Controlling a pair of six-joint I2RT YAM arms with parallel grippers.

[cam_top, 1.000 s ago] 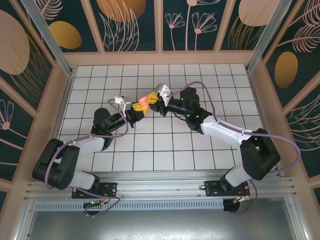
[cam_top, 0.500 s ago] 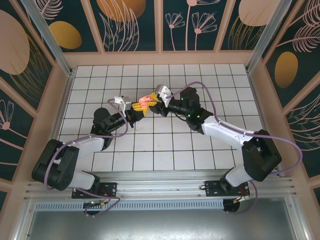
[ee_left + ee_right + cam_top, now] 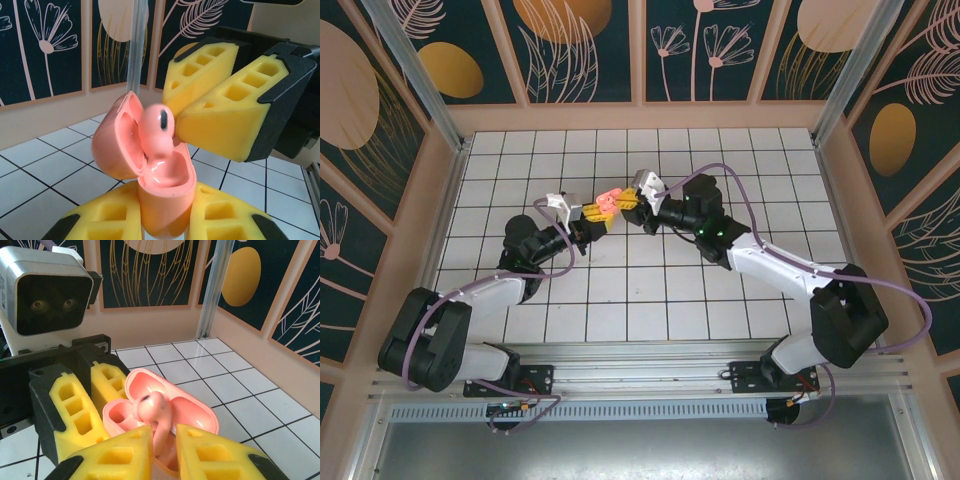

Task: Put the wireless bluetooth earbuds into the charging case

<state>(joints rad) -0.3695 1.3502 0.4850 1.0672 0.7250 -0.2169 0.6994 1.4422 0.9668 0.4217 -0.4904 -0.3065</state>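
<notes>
The salmon-pink charging case (image 3: 165,197) stands upright with its lid (image 3: 111,142) swung open, and my left gripper (image 3: 165,217) is shut on its lower body. One pink earbud (image 3: 157,125) sits tilted at the case's mouth, its stem pointing toward my right gripper. In the right wrist view the earbud (image 3: 152,405) has its stem between the yellow fingers of my right gripper (image 3: 164,440), which is slightly open, over the open case (image 3: 192,412). From above, the case (image 3: 608,199) is held above the tiles between the left gripper (image 3: 592,212) and the right gripper (image 3: 626,203).
White tiled floor (image 3: 650,290) spreads under both arms, ringed by low beige walls (image 3: 640,118) and patterned panels. A metal post (image 3: 214,287) stands at the far corner. The left wrist camera housing (image 3: 47,287) faces my right gripper closely.
Both grippers and the case have stayed almost in place. The right gripper's jaws narrowed slightly and are still partly open.
</notes>
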